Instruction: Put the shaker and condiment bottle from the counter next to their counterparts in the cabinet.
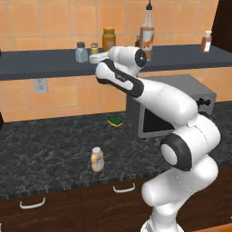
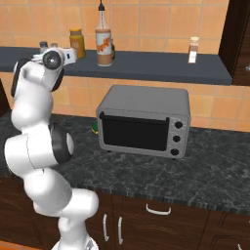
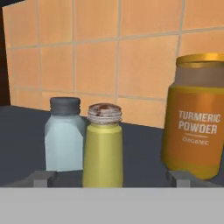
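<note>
Two fingers (image 3: 109,177) stand wide apart on either side of the yellow-green shaker (image 3: 103,151), not touching it. It stands upright on the cabinet shelf (image 1: 45,63), just beside the pale blue-grey shaker (image 3: 64,135), with the turmeric jar (image 3: 197,118) on its other side. Farther along that shelf stands the tall sauce bottle (image 1: 147,38). On the counter (image 1: 45,149) the condiment bottle (image 1: 97,159) stands near the front edge.

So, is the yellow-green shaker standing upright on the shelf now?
Yes, upright: the shaker stands cap-up on the shelf, beside the blue-grey shaker.
</note>
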